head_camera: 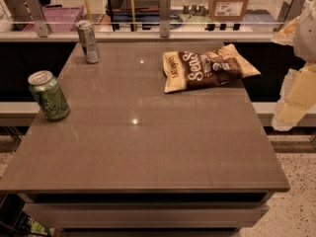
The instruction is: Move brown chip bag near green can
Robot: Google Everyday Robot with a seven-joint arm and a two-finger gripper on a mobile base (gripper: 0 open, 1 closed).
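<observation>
A brown table [148,152] fills the view, its front edge nearest the camera and its smooth top showing two small glints of light. At the table's left edge, about halfway back, the green can [48,95] stands upright with its silver top showing. Off the table's right side, level with its far half, hangs the robot's gripper [291,105], a pale cream shape above the floor and not touching anything; whether it is wide or narrow cannot be told. Farther back, on the table's far right part, the brown chip bag [207,68] lies flat. Its long axis runs left to right across the table, tilted a little so the right end sits farther back. The cream end printed with small lettering points left, toward the table's middle, and the opposite cream end pokes past the table's right edge. At the table's far left corner a slim silver can [88,41] stands upright. Beyond the table's back edge runs a glass rail [164,14], with a cardboard box [228,1] behind it.
</observation>
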